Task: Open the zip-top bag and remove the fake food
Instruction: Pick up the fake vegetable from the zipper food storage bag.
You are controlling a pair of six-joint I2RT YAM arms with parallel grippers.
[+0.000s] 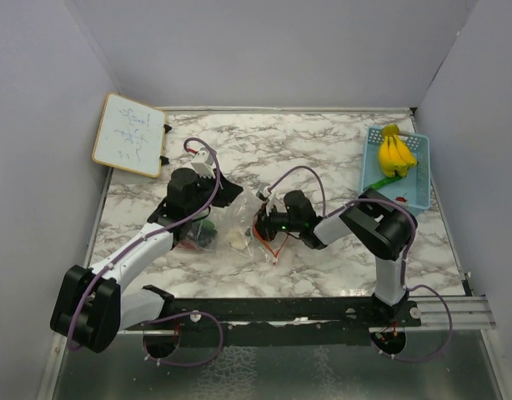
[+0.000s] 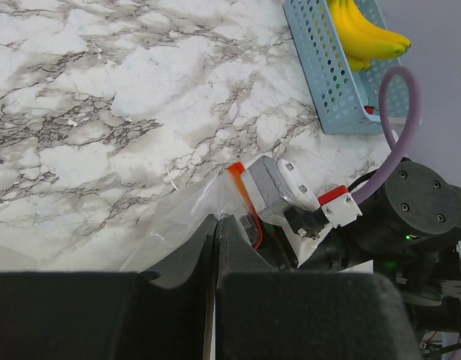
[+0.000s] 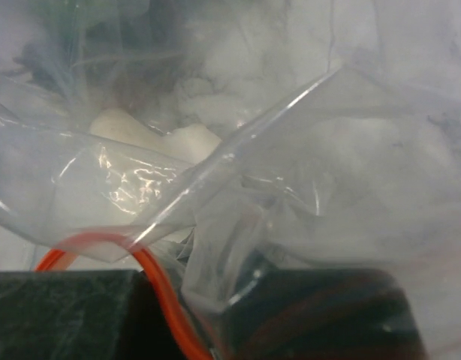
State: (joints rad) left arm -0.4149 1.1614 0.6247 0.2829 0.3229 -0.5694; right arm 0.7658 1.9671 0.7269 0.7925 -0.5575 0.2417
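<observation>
- The left gripper (image 2: 216, 221) has its two fingers pressed together, with a fold of the bag (image 1: 239, 227) pinched between them. The clear film rises out of the slit between the fingers.
- The bag lies crumpled on the table (image 1: 323, 150), between the two grippers and in front of the arm bases.
- The right gripper (image 1: 264, 221) is at the bag's right side, against the orange zip strip (image 2: 238, 184). In the right wrist view, film and the strip lie between its fingers, but I cannot tell whether they are clamped on them.
- The two grippers are close together, each on its own side of the bag's mouth.
- Some food is in the bag. A cream piece (image 3: 159, 139) shows through the film, and dark and green pieces (image 1: 199, 237) lie at the left end, partly under the left arm. The film blurs them too much to say what they are.
- Further back on the right, well away from the bag, a blue basket (image 1: 423, 179) stands near the table's right edge.
- The bananas (image 1: 395, 154) lie in the basket's far end. A green piece (image 1: 378, 180) is at its near left side and a small red piece (image 1: 404, 198) at its near end.
- At the far left corner, a whiteboard (image 1: 131, 133) with handwriting leans tilted against the wall.
</observation>
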